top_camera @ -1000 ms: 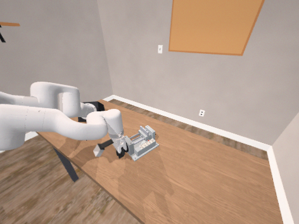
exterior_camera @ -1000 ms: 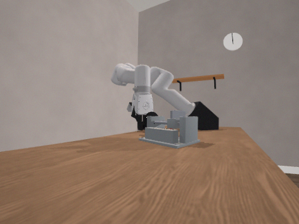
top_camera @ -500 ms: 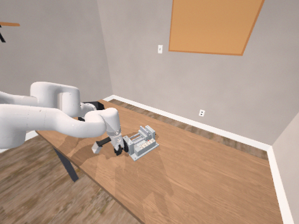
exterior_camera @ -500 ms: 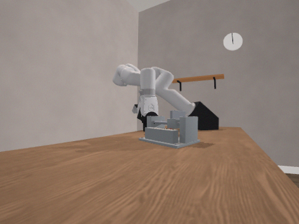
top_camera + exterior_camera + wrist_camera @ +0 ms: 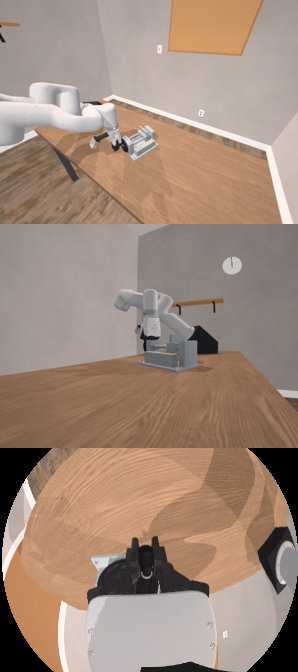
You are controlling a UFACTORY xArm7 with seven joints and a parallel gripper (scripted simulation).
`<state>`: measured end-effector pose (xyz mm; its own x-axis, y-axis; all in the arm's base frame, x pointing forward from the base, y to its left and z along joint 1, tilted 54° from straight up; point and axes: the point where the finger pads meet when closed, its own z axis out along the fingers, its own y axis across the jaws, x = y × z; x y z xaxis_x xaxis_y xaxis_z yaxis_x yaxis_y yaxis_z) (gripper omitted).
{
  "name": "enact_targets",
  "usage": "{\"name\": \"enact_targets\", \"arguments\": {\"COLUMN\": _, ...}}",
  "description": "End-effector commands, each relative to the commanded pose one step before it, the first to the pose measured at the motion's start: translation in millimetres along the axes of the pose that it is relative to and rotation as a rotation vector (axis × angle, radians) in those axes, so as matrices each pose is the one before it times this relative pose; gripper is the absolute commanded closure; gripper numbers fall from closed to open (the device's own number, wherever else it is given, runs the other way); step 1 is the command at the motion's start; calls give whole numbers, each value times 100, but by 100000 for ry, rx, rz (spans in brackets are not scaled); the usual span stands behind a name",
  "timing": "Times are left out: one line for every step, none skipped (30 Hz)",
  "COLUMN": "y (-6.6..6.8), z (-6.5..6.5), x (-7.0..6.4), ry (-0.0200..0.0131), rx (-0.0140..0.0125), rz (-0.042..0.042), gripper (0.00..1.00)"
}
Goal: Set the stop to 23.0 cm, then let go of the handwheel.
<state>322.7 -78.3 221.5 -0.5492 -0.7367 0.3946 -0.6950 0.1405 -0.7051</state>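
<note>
The grey screw-driven fixture stands on the table, with its base plate (image 5: 134,159) (image 5: 158,367) flat. A black handwheel (image 5: 125,145) (image 5: 110,577) is at its end nearest the arm. My gripper (image 5: 116,147) (image 5: 145,545) points down beside the wheel and is shut on the wheel's black handle (image 5: 146,554). In the exterior view the wheel and fingertips are mostly hidden behind the fixture. The grey stop (image 5: 146,135) (image 5: 172,347) sits on the rods, towards the far end block (image 5: 188,354). A scale block (image 5: 145,149) (image 5: 160,359) runs along the front; its numbers are too small to read.
The fixture stands on the wooden table (image 5: 202,171) (image 5: 104,401). A black wedge-shaped object (image 5: 204,341) is behind it, by the arm's base. A wall shelf (image 5: 199,302) and a clock (image 5: 232,265) are on the far wall.
</note>
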Motion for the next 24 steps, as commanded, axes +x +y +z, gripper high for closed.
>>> {"name": "enact_targets", "arguments": {"y": 211, "z": -835, "x": -45, "ry": -218, "rx": 124, "rz": -108, "gripper": 94}}
{"name": "enact_targets", "arguments": {"y": 0, "z": 0, "x": 0, "ry": 0, "rx": 0, "rz": 0, "gripper": 94}}
{"name": "enact_targets", "arguments": {"y": 20, "z": -170, "x": 0, "ry": 0, "rx": 0, "rz": 0, "gripper": 94}}
{"name": "enact_targets", "arguments": {"y": 22, "z": -170, "x": 1, "ry": -1, "rx": -2, "rz": -2, "gripper": 94}}
{"name": "enact_targets", "arguments": {"y": -10, "z": -175, "x": -1, "ry": 2, "rx": 2, "rz": 2, "gripper": 94}}
{"name": "enact_targets", "arguments": {"y": -11, "z": -175, "x": 0, "ry": 0, "rx": 0, "rz": 0, "gripper": 94}}
{"name": "enact_targets", "arguments": {"y": -9, "z": -175, "x": 1, "ry": -1, "rx": -2, "rz": -2, "gripper": 94}}
{"name": "enact_targets", "arguments": {"y": -33, "z": -180, "x": 0, "ry": 2, "rx": 1, "rz": 1, "gripper": 94}}
{"name": "enact_targets", "arguments": {"y": -44, "z": -182, "x": 0, "ry": 1, "rx": 1, "rz": 1, "gripper": 94}}
{"name": "enact_targets", "arguments": {"y": -42, "z": -183, "x": 0, "ry": -2, "rx": -2, "rz": -1, "gripper": 94}}
{"name": "enact_targets", "arguments": {"y": -69, "z": -189, "x": 0, "ry": 1, "rx": 1, "rz": 1, "gripper": 94}}
{"name": "enact_targets", "arguments": {"y": -84, "z": -194, "x": 0, "ry": 1, "rx": 1, "rz": 1, "gripper": 94}}
{"name": "enact_targets", "arguments": {"y": -81, "z": -195, "x": 0, "ry": -4, "rx": -3, "rz": -2, "gripper": 94}}
{"name": "enact_targets", "arguments": {"y": -136, "z": -208, "x": 0, "ry": 4, "rx": 2, "rz": 2, "gripper": 94}}
{"name": "enact_targets", "arguments": {"y": -137, "z": -211, "x": 0, "ry": -2, "rx": -1, "rz": -1, "gripper": 94}}
{"name": "enact_targets", "arguments": {"y": -176, "z": -208, "x": 0, "ry": 1, "rx": 0, "rz": 0, "gripper": 94}}
{"name": "enact_targets", "arguments": {"y": -194, "z": -207, "x": 0, "ry": -1, "rx": -1, "rz": 0, "gripper": 94}}
{"name": "enact_targets", "arguments": {"y": 0, "z": 0, "x": 0, "ry": 0, "rx": 0, "rz": 0, "gripper": 94}}
{"name": "enact_targets", "arguments": {"y": 0, "z": 0, "x": 0, "ry": 0, "rx": 0, "rz": 0, "gripper": 94}}
{"name": "enact_targets", "arguments": {"y": -202, "z": -172, "x": 0, "ry": 0, "rx": 0, "rz": 0, "gripper": 94}}
{"name": "enact_targets", "arguments": {"y": -205, "z": -153, "x": 0, "ry": 0, "rx": 0, "rz": 0, "gripper": 94}}
{"name": "enact_targets", "arguments": {"y": -208, "z": -135, "x": 0, "ry": -1, "rx": -1, "rz": -1, "gripper": 94}}
{"name": "enact_targets", "arguments": {"y": -215, "z": -107, "x": 0, "ry": 0, "rx": 0, "rz": 0, "gripper": 94}}
{"name": "enact_targets", "arguments": {"y": -213, "z": -107, "x": 0, "ry": -1, "rx": -1, "rz": 0, "gripper": 94}}
